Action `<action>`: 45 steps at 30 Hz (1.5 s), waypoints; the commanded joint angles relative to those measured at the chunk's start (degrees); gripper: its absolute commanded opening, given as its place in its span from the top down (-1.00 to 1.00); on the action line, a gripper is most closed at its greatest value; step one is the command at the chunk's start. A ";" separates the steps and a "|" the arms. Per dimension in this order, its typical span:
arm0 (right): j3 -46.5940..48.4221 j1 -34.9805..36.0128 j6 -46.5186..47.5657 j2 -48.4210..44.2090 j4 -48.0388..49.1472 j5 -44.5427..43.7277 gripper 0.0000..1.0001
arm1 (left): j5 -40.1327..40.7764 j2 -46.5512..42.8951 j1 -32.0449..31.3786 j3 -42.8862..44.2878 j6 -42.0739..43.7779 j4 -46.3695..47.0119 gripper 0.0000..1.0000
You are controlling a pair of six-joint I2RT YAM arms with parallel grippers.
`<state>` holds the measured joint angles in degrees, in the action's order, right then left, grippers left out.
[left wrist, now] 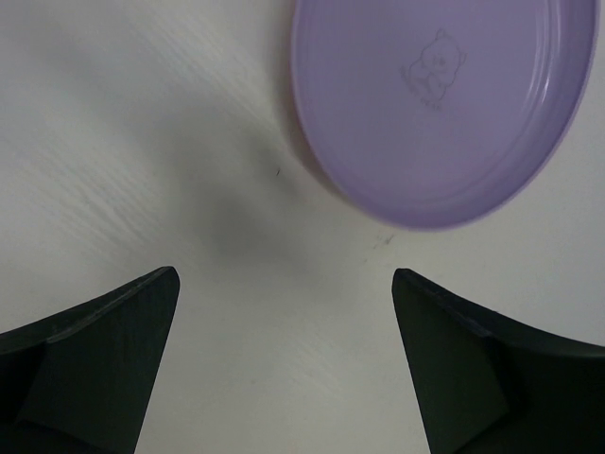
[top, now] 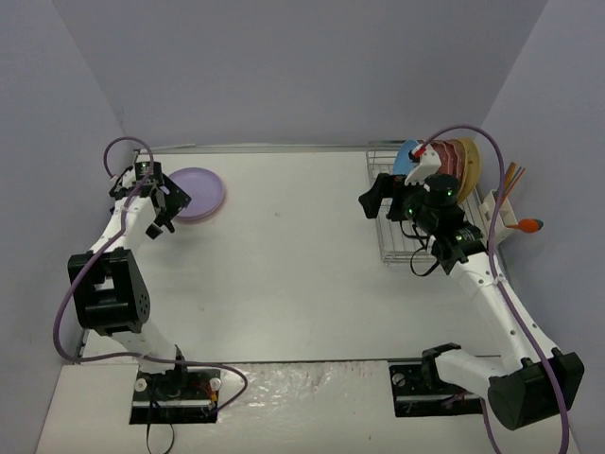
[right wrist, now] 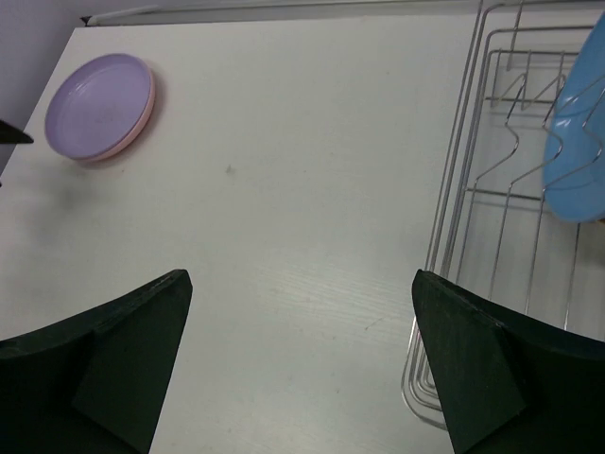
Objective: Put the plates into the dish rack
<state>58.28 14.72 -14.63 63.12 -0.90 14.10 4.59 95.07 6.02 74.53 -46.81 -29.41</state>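
Observation:
A lilac plate (top: 196,194) lies flat at the table's far left, and a pink rim shows under it in the right wrist view (right wrist: 99,104). My left gripper (top: 170,210) hovers just beside its near edge, open and empty. In the left wrist view the plate (left wrist: 444,104), marked with a small bear drawing, lies ahead of the open gripper (left wrist: 284,331). The wire dish rack (top: 395,241) stands at the far right, holding a blue plate (top: 408,156), pink plates (top: 444,161) and a tan plate (top: 468,161) upright. My right gripper (top: 371,199) is open and empty, over the rack's left edge (right wrist: 454,218).
A white utensil caddy (top: 501,213) with orange-handled utensils (top: 529,225) hangs on the rack's right side. Lilac walls close in the table at the back and on both sides. The blue plate (right wrist: 577,161) sits in the rack's far slots.

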 commanded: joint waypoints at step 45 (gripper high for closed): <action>-3.79 0.22 -3.25 -5.05 4.06 5.85 -1.00 | -2.05 14.64 -3.71 15.64 4.48 -8.44 1.00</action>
<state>53.94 14.72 -16.48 58.87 -0.63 18.46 5.27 117.81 5.87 93.69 -45.54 -36.62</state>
